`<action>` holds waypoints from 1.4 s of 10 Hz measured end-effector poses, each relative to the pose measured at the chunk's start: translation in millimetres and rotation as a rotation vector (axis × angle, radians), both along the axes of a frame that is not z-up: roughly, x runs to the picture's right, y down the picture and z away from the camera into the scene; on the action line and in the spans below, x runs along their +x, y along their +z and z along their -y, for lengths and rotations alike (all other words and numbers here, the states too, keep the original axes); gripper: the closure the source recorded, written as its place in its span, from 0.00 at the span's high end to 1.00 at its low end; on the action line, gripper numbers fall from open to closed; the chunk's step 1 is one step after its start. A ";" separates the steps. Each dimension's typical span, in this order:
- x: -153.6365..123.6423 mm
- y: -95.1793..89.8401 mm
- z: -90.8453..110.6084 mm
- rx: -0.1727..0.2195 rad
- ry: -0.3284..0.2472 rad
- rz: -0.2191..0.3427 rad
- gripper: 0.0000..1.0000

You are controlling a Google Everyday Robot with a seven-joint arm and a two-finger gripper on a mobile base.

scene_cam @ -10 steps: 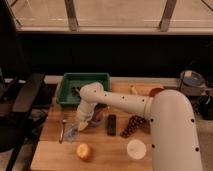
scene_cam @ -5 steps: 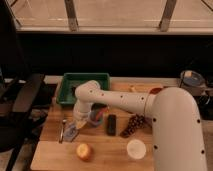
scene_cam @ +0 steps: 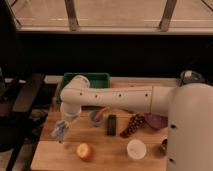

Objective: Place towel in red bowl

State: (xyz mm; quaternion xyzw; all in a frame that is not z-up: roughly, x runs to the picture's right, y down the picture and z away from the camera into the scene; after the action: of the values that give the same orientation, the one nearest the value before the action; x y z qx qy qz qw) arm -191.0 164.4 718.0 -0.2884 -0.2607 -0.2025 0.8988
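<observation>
Swung left since half a sec ago: the gripper [scene_cam: 62, 126] now hangs over the left end of the worktop [scene_cam: 50, 157]. Its jaws are clamped on the towel [scene_cam: 59, 133], which dangles straight below them. Just right of the jaws sits a small round dish [scene_cam: 97, 117] with a red streak, but I can't swear it's the red bowl. If so, the carry goes rightward. No readable labels anywhere.

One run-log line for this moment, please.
gripper: shut on towel, low at table left side | red bowl: right of gripper, no towel in it | step: placing not yet done
</observation>
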 end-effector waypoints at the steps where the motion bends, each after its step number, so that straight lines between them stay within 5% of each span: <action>1: 4.5 -8.4 18.0 0.026 0.021 0.004 0.00; 3: 19.6 -13.0 51.7 0.050 0.067 -0.010 0.00; 8: 109.3 -12.2 137.8 0.074 0.240 -0.138 0.00; 12: 195.9 4.7 162.7 0.069 0.375 -0.244 0.00; 14: 198.8 6.3 163.6 0.069 0.384 -0.244 0.00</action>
State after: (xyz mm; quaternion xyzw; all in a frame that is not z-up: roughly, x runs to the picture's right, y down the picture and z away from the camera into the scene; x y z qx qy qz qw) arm 7.9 0.8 724.3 -0.2252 -0.1930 -0.0002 0.9550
